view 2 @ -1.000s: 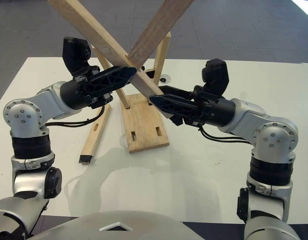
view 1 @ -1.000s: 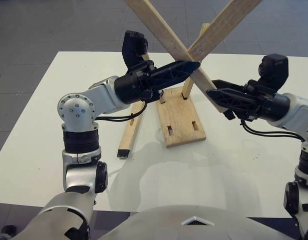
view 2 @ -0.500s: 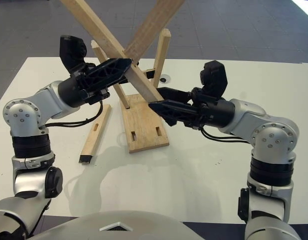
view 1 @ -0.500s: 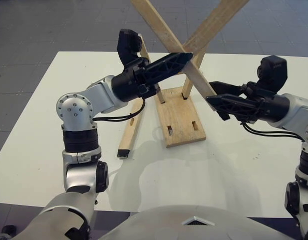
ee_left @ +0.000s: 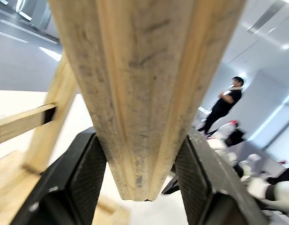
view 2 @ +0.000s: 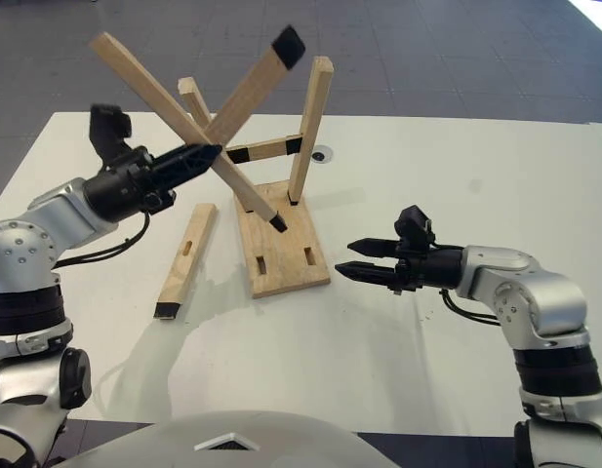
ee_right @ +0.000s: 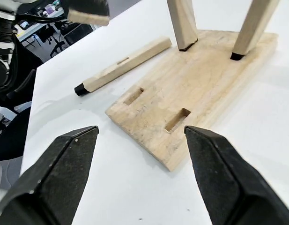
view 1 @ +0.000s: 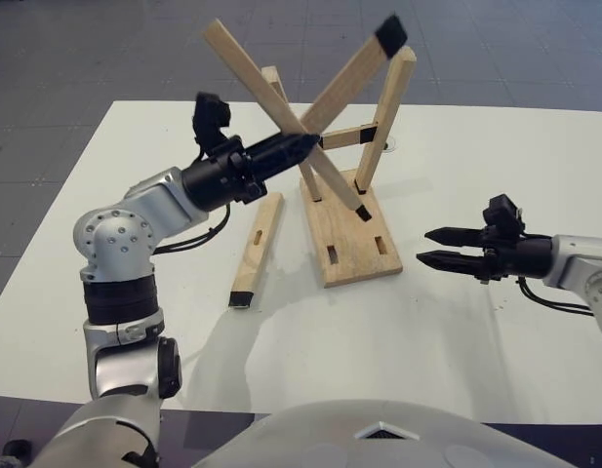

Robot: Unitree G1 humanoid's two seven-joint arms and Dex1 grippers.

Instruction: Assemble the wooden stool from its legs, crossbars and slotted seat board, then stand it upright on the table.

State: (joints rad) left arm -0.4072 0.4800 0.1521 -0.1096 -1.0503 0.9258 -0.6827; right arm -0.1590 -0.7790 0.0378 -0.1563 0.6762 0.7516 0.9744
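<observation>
My left gripper is shut on a wooden leg and the crossbar joined to it, at their joint, and holds them in the air above the far left of the seat board. In the left wrist view the wood sits between the fingers. The slotted seat board lies flat on the table. Two legs stand in its far end, joined by a crossbar. Its two near slots are empty. My right gripper is open, low over the table, right of the board.
A loose wooden piece with a slot and a black tip lies on the white table to the left of the seat board. The table's front and right side are bare.
My right gripper has let go of the leg and crossbar and drawn back down and to the right. My left gripper has carried the leg and crossbar down and to the left.
</observation>
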